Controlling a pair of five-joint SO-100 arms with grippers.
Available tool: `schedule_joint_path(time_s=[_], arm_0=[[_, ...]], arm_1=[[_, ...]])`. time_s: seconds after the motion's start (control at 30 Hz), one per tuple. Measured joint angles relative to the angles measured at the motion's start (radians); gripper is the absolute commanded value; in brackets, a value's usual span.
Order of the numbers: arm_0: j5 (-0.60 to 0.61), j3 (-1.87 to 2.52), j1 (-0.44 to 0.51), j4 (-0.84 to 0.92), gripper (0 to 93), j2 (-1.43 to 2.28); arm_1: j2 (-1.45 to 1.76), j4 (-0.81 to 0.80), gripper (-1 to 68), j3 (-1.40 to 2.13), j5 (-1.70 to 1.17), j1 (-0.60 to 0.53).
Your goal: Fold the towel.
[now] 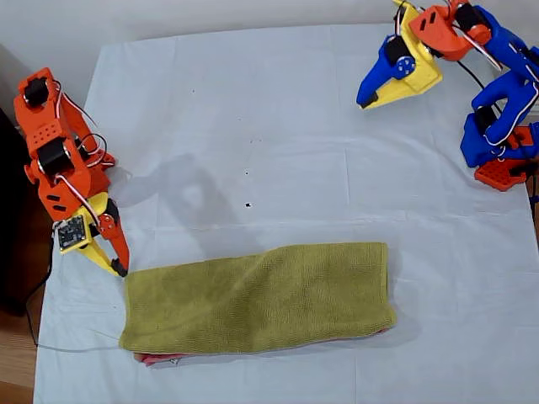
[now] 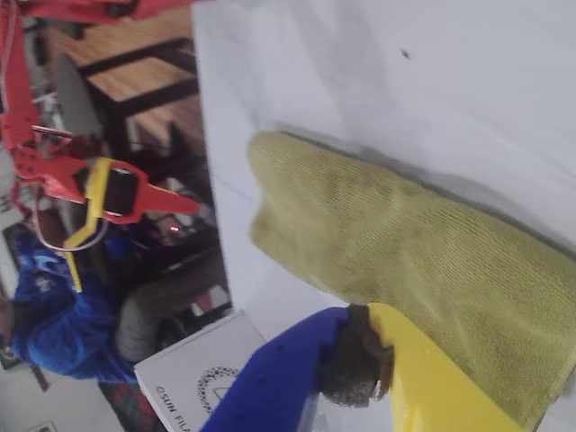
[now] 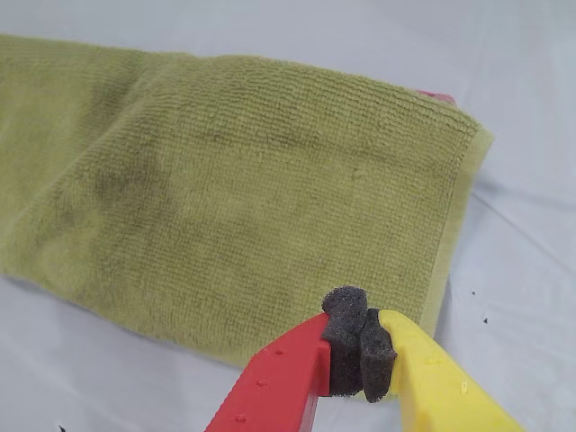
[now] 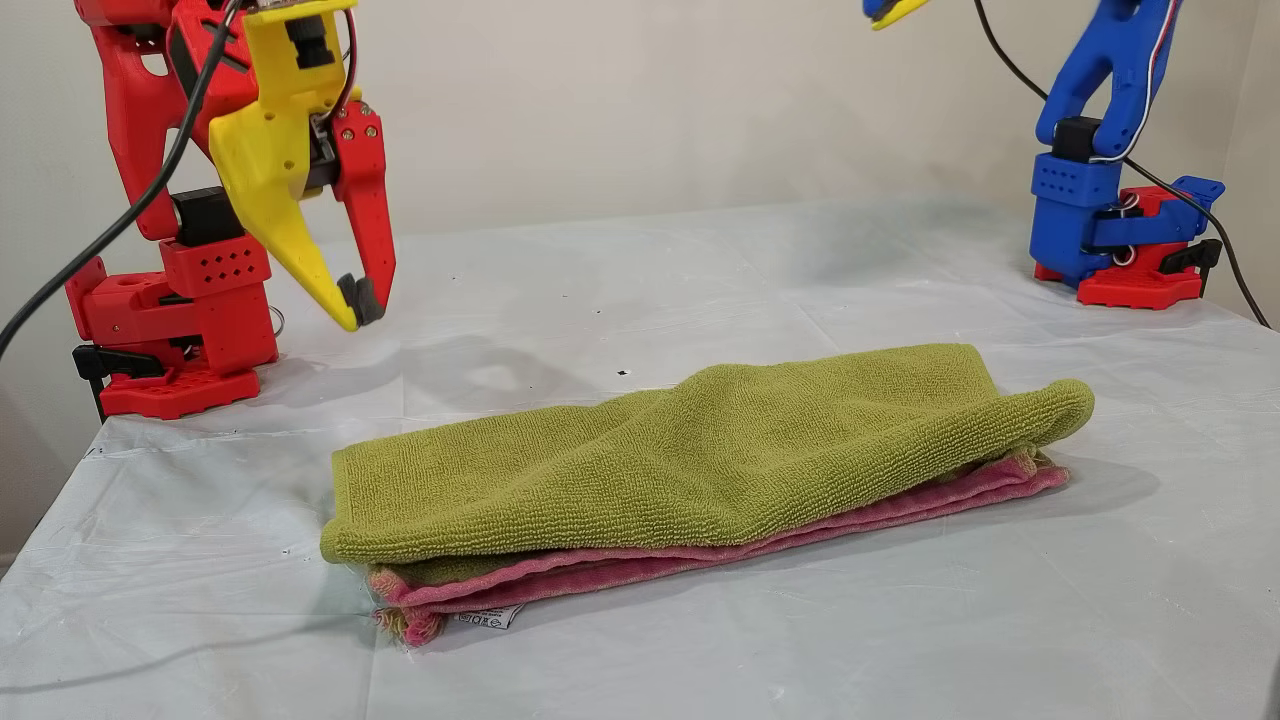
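The olive-green towel (image 1: 257, 299) lies folded into a long strip on the white sheet, near the exterior view's bottom edge. Pink hems (image 4: 700, 560) and a small white tag (image 4: 487, 618) show under its front edge. My second gripper (image 1: 120, 269), red and yellow, hovers just off the towel's end at the exterior view's left, raised above the sheet (image 4: 358, 300). Its foam pads (image 3: 346, 333) press together with nothing between them. My first gripper (image 1: 367, 103), blue and yellow, hangs high at the exterior view's upper right, far from the towel (image 2: 405, 261), and looks shut (image 2: 360, 371).
The white sheet (image 1: 278, 135) covers the table. The red arm base (image 4: 170, 330) stands at the other view's left, the blue base (image 4: 1120, 240) at its right. A white box (image 2: 193, 382) and dark furniture sit beyond the table edge. A cable (image 1: 38, 328) trails at the exterior view's lower left.
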Motion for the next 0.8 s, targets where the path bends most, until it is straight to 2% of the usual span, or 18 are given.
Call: schedule_joint_path(time_s=[0.1,0.23,0.37,0.6,0.8], arm_0=[[-0.008,0.041,-0.006,-0.006,0.1,0.037],[-0.025,0.089,-0.020,-0.018,0.1,0.086],[-0.025,0.124,-0.041,-0.035,0.1,0.118],[-0.017,0.146,-0.061,-0.060,0.1,0.127],[-0.015,0.149,-0.061,-0.078,0.1,0.129]], arm_1=[[0.333,-0.299,0.2,0.411,-0.094,0.061],[0.581,-0.462,0.2,0.813,-0.187,0.080],[0.649,-0.615,0.2,1.074,-0.218,0.081],[0.696,-0.847,0.2,1.468,-0.141,0.092],[0.799,-0.861,0.2,1.620,-0.074,0.083]])
